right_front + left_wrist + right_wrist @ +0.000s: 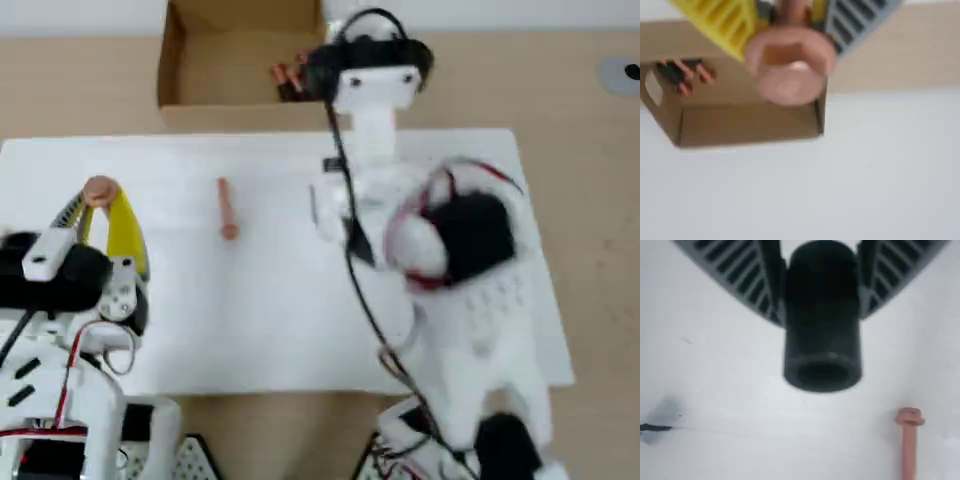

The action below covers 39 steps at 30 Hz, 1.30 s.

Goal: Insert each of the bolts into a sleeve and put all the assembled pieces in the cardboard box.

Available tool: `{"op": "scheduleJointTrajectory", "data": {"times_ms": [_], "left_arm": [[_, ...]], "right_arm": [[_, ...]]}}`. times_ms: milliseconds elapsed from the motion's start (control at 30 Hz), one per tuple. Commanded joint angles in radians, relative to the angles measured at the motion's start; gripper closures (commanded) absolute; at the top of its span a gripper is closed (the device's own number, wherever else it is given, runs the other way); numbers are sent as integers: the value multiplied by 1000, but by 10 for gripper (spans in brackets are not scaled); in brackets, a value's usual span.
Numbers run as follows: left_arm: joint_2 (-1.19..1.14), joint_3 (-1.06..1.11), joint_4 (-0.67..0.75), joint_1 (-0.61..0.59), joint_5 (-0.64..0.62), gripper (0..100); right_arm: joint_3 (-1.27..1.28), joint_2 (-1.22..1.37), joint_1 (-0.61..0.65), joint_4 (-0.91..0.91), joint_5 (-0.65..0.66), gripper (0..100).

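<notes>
- Left gripper (790, 17) is clamped on a bolt (790, 67), head outward, over the white mat's (250, 300) left part.
- Right gripper (820, 295) grips a black sleeve (822, 340) above bare mat.
- Loose bolt (227, 210) lies on open mat between the arms.
- Cardboard box (230, 100) stands at the mat's far edge, with assembled pieces (288, 76) at its right wall.

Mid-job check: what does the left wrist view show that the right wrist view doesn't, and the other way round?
Left wrist view, not the right: the left gripper shut on the held bolt, head toward the camera, and beyond it the cardboard box with assembled pieces in it. Right wrist view, not the left: the right gripper shut on the black sleeve, and a loose bolt lying flat. Both: the white sheet.
</notes>
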State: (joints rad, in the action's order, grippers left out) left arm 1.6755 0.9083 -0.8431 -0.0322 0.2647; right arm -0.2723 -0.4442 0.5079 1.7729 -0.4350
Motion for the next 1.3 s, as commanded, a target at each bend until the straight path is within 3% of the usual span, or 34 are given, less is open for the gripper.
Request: {"op": "scheduleJointTrajectory", "data": {"times_ms": [0, 233, 467, 767, 867, 1033, 1133, 1267], "left_arm": [[73, 48, 64, 6, -11, 993], [137, 78, 58, 6, -58, 994], [140, 71, 61, 12, -272, 994], [137, 69, 68, 15, -410, 994], [134, 37, 68, 35, -436, 994], [133, -5, 71, 239, -425, 994], [133, 5, 124, 333, -374, 994], [133, 5, 184, 339, -269, 994]], "right_arm": [[70, -177, 47, -48, 17, 988], [469, -489, 173, -222, 60, 988], [1038, -868, 180, -663, 209, 988], [1609, -1248, 182, -1146, 319, 988], [1687, -1316, 186, -1198, 324, 988], [1750, -1369, 285, -1198, 324, 988], [1767, -1376, 340, -1198, 319, 988], [1784, -1376, 395, -1198, 319, 989]]}}
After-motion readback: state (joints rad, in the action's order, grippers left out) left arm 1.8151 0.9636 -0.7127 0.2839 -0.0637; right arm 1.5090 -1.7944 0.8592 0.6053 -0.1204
